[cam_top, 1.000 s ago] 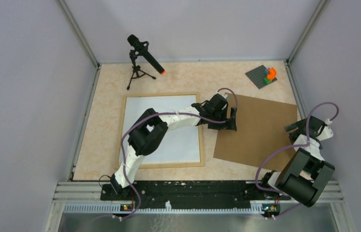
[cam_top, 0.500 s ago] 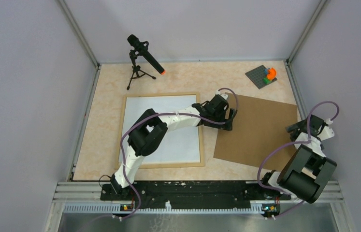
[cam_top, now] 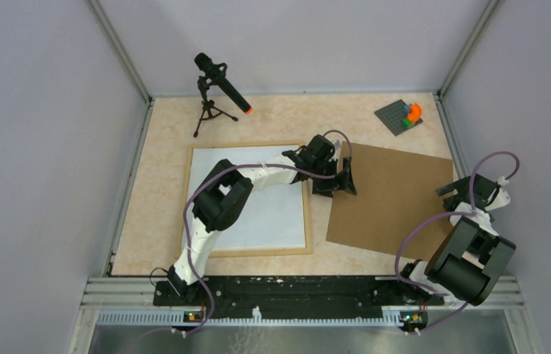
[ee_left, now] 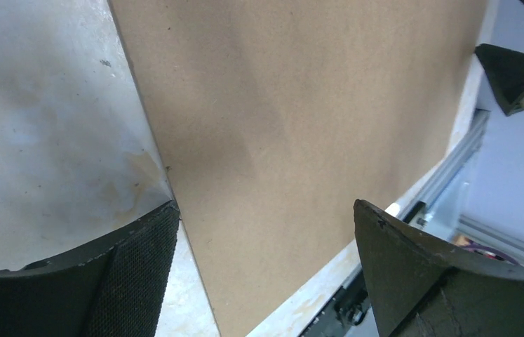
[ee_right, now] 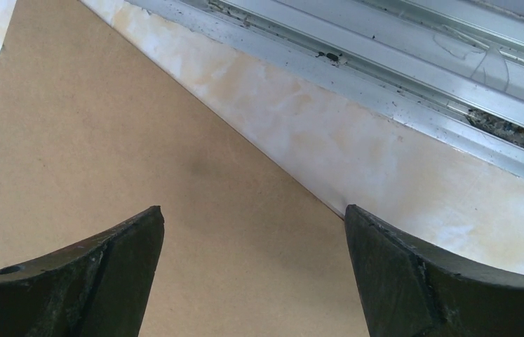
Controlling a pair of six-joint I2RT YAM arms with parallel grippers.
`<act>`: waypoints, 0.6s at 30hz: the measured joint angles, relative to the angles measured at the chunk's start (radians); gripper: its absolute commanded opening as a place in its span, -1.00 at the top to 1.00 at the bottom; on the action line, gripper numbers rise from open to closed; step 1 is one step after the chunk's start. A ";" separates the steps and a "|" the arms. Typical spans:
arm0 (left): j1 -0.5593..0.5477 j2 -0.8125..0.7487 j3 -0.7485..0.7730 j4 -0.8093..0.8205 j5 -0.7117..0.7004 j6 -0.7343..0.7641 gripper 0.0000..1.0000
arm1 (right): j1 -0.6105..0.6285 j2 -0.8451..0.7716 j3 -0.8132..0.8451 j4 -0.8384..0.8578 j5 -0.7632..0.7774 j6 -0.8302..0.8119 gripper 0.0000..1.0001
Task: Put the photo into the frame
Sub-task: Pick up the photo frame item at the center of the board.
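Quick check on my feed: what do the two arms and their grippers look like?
Both the left arm and right arm have white links and bulky black joint housings, each trailed by a lilac cable. The left gripper and right gripper have black, wedge-shaped fingers; no markings visible.

backing board (cam_top: 397,199): matt brown fibreboard, slightly fuzzy. frame (cam_top: 257,253): pale bare wood. tabletop (cam_top: 294,118): smooth, marbled, laminate-ish. left gripper (ee_left: 264,206) pads (ee_left: 132,281): black, mesh-textured.
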 measured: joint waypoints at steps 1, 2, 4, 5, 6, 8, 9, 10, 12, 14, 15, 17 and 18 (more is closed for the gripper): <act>0.010 0.004 -0.001 0.008 0.029 -0.016 -0.89 | -0.003 0.000 -0.002 0.006 -0.005 -0.002 -0.92; 0.017 0.008 -0.001 0.015 0.051 -0.028 -0.89 | -0.005 0.000 -0.006 0.018 -0.011 -0.005 -0.91; 0.034 0.018 -0.002 0.032 0.100 -0.055 -0.88 | -0.009 0.000 -0.011 0.034 -0.021 -0.010 -0.91; 0.041 0.020 -0.002 0.039 0.118 -0.067 -0.88 | -0.010 0.000 -0.014 0.042 -0.027 -0.014 -0.91; 0.047 0.022 -0.004 0.047 0.135 -0.076 -0.88 | -0.011 0.000 -0.018 0.051 -0.032 -0.017 -0.91; 0.052 0.022 -0.006 0.055 0.151 -0.089 -0.88 | -0.013 0.000 -0.027 0.073 -0.043 -0.020 -0.90; 0.053 0.022 -0.006 0.055 0.157 -0.093 -0.88 | -0.014 0.000 -0.034 0.090 -0.049 -0.024 -0.90; 0.054 0.022 -0.006 0.056 0.161 -0.096 -0.88 | -0.014 0.000 -0.039 0.101 -0.051 -0.025 -0.89; 0.055 0.019 -0.009 0.056 0.167 -0.102 -0.89 | -0.014 0.000 -0.051 0.129 -0.059 -0.028 -0.89; 0.056 0.001 -0.030 0.062 0.168 -0.113 -0.89 | -0.012 0.000 -0.056 0.144 -0.069 -0.033 -0.89; 0.056 -0.014 -0.045 0.064 0.168 -0.117 -0.89 | -0.008 0.000 -0.060 0.154 -0.075 -0.034 -0.89; 0.056 -0.062 -0.095 0.070 0.169 -0.126 -0.89 | 0.005 -0.001 -0.066 0.169 -0.087 -0.034 -0.89; 0.056 -0.089 -0.117 0.071 0.169 -0.132 -0.89 | 0.018 -0.002 -0.068 0.173 -0.093 -0.034 -0.89</act>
